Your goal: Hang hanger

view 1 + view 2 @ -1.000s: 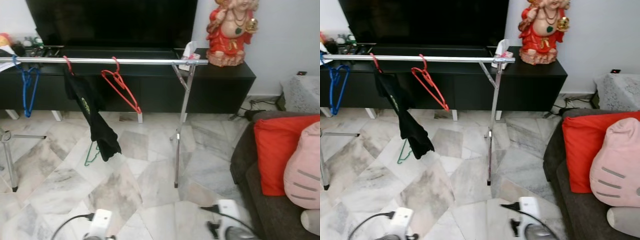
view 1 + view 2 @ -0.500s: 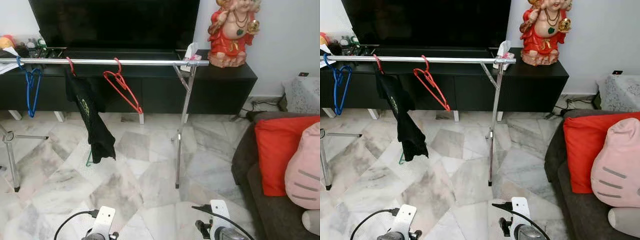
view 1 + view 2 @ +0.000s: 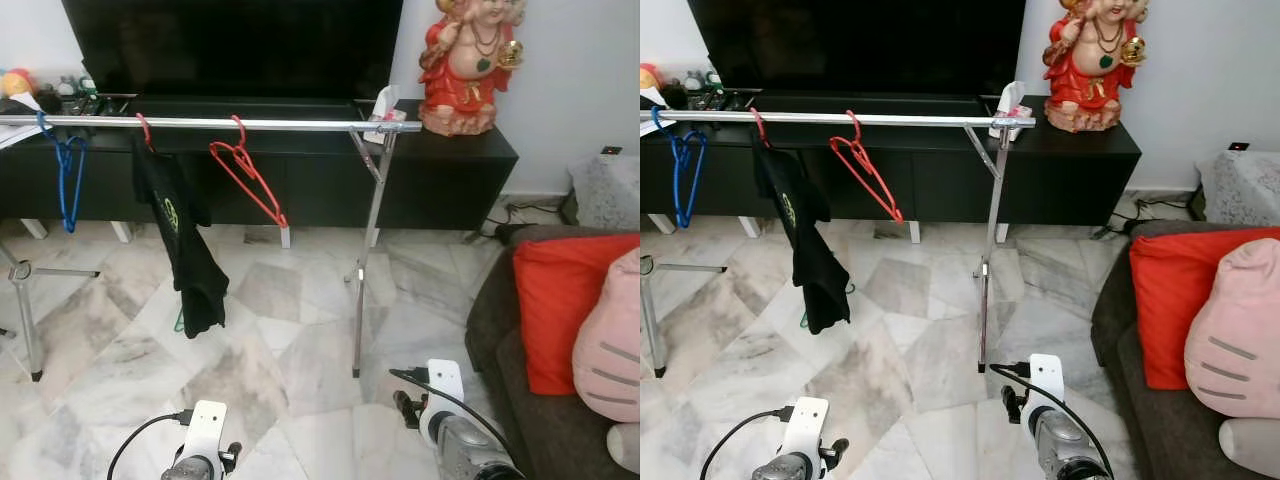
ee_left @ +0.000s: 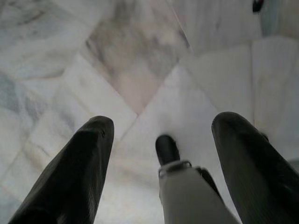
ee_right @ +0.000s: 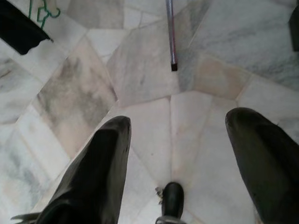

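Hanging from the silver rail (image 3: 230, 124) near its right end: a red hanger (image 3: 247, 175), empty and tilted, with a black garment (image 3: 180, 235) on a second red hook just to its left, a blue hanger (image 3: 66, 170) further left. Lying on the marble floor (image 3: 300, 350) below the garment, partly hidden: a green hanger (image 5: 43, 9). Well below the rail, high over the floor: left gripper (image 4: 161, 128) and right gripper (image 5: 177, 126), fingers spread, holding nothing

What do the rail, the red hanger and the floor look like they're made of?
Rail: likely polished metal, silvery with bright glints.
Red hanger: thin and evenly red, so probably plastic or coated wire; can't tell which.
Floor: glossy veined slabs in grey and cream, apparently marble or marble-look tile.
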`<state>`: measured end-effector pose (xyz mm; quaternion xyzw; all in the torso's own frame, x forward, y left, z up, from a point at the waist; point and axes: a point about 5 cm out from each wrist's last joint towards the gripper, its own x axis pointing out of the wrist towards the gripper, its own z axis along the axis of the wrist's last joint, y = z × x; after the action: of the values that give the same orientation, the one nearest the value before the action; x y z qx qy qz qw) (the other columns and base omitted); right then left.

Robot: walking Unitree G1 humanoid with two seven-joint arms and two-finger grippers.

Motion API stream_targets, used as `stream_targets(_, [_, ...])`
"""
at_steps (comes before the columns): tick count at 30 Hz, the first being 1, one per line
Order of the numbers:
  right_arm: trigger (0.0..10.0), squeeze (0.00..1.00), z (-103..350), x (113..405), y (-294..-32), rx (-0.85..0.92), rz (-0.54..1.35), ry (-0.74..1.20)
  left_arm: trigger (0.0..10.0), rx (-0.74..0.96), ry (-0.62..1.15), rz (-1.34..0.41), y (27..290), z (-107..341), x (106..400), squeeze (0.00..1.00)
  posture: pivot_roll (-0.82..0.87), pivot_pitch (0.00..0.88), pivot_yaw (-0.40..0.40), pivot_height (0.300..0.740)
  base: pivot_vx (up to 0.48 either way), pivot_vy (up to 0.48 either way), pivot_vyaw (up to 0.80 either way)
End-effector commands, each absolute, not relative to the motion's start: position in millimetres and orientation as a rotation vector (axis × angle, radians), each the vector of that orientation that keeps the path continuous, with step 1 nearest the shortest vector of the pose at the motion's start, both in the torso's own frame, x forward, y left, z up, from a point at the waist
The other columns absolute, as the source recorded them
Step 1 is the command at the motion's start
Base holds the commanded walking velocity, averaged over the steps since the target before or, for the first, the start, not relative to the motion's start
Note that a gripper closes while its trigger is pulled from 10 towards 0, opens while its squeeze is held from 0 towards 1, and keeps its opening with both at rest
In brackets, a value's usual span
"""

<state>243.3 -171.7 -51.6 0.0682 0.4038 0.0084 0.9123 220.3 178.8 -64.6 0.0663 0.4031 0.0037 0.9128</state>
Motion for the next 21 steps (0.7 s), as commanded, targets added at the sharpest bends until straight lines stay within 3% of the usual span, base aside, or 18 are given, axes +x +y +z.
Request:
stream_targets(1, [10.0, 0.00, -51, 244, -172, 0.147, 0.018, 0.833, 10.0, 0.134, 0.601, 0.007, 167, -28, 268, 0.00, -0.09, 0.000, -0.041, 0.740, 0.000, 0.000, 0.00])
stream_targets(14, [10.0, 0.00, -40, 257, -180, 0.155, -0.032, 0.721, 10.0, 0.123, 0.405, -0.003, 167, -6, 285, 0.00, -0.08, 0.000, -0.049, 0.740, 0.000, 0.000, 0.00])
stream_targets(21, [10.0, 0.00, 3, 289, -224, 0.185, -0.222, 0.420, 10.0, 0.100, 0.334, 0.048, 185, -6, 275, 0.00, -0.11, 0.000, -0.047, 0.740, 0.000, 0.000, 0.00])
